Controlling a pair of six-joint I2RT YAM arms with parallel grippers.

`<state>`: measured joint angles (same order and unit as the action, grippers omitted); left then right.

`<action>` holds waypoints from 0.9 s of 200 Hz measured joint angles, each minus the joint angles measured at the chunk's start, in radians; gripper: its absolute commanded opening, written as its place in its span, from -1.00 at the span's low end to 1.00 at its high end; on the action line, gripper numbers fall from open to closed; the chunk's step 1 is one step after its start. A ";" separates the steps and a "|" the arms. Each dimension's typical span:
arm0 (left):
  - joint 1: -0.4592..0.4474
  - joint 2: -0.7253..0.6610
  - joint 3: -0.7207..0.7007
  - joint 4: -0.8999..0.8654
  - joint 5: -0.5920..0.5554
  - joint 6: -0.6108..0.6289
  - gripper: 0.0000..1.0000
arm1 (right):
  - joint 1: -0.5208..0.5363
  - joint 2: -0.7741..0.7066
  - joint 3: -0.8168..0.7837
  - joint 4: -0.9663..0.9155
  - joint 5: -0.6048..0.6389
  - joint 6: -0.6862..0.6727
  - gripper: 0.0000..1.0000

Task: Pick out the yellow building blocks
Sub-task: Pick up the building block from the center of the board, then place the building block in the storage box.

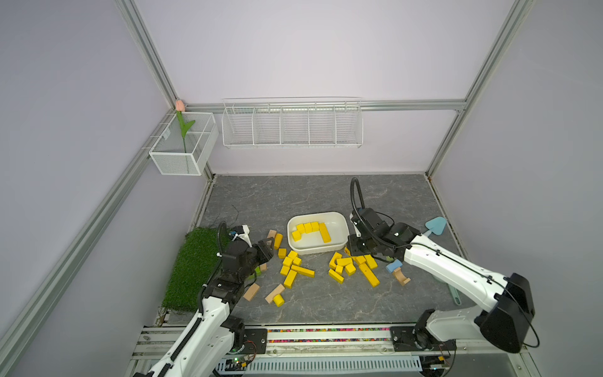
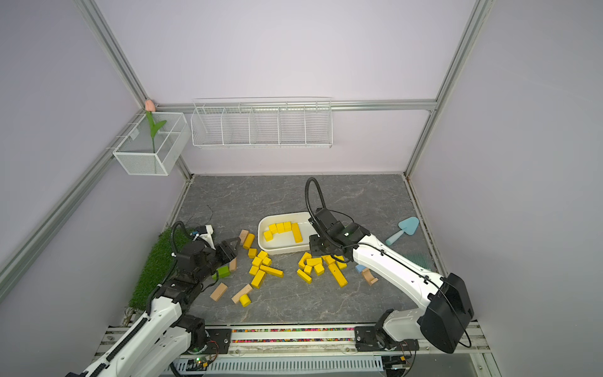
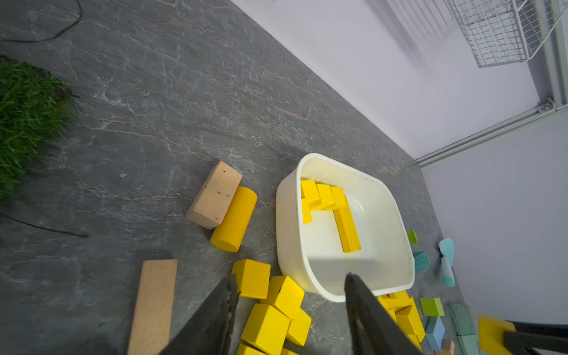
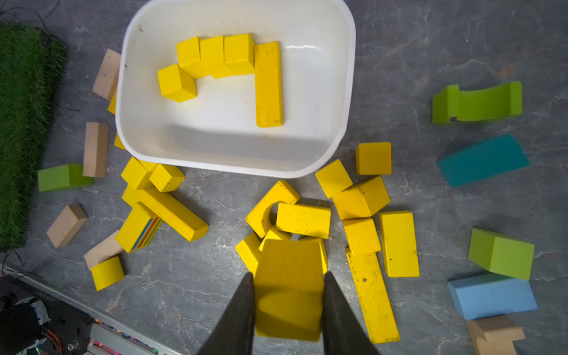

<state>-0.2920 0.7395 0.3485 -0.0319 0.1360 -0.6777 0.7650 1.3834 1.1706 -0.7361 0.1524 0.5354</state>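
Several yellow building blocks point(image 1: 310, 228) lie in a white tub point(image 1: 313, 214). More yellow blocks lie loose in front of it, in a left heap point(image 1: 292, 267) and a right heap point(image 1: 346, 264). A yellow cylinder point(image 3: 235, 219) rests against a tan block left of the tub. My right gripper point(image 4: 289, 274) moves well above the right heap, shut on a yellow block point(image 4: 289, 285) that fills the gap between its fingers. My left gripper point(image 3: 290, 276) is open and holds nothing; it hovers left of the yellow cubes point(image 3: 266, 327) by the tub's near left corner.
Tan blocks point(image 1: 251, 291), a green block point(image 2: 223, 271), a light blue block point(image 1: 393, 266) and a tan arch point(image 1: 402, 276) lie among the heaps. A grass mat point(image 1: 192, 267) is at the left, a turquoise trowel point(image 1: 435, 226) at the right. Wire baskets point(image 1: 292, 125) hang on the wall.
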 measured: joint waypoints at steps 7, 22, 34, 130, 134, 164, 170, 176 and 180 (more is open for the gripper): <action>0.003 -0.002 0.000 0.002 0.002 0.000 0.17 | -0.005 0.019 0.025 -0.004 0.000 -0.008 -0.43; 0.008 -0.003 -0.001 0.005 0.008 -0.002 0.17 | -0.014 0.066 0.082 -0.013 -0.003 -0.024 -0.43; 0.013 -0.003 -0.003 0.006 0.015 -0.003 0.17 | -0.022 0.105 0.122 -0.016 -0.010 -0.037 -0.43; 0.037 -0.001 -0.020 0.034 0.053 -0.003 0.18 | -0.067 0.405 0.359 -0.028 -0.044 -0.111 -0.43; 0.038 0.000 -0.021 0.034 0.054 -0.003 0.18 | -0.069 0.418 0.367 -0.029 -0.045 -0.117 -0.43; 0.048 0.004 -0.022 0.040 0.069 -0.003 0.18 | -0.079 0.491 0.419 -0.030 -0.041 -0.137 -0.43; 0.050 0.005 -0.022 0.043 0.072 -0.003 0.18 | -0.083 0.507 0.430 -0.030 -0.040 -0.141 -0.43; 0.052 0.005 -0.022 0.046 0.075 -0.003 0.18 | -0.087 0.522 0.439 -0.029 -0.040 -0.144 -0.43; 0.053 0.006 -0.022 0.047 0.076 -0.003 0.18 | -0.090 0.534 0.446 -0.028 -0.041 -0.146 -0.43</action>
<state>-0.2386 0.7452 0.3267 0.0154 0.2119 -0.6811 0.6746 1.9171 1.6165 -0.7643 0.1116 0.3897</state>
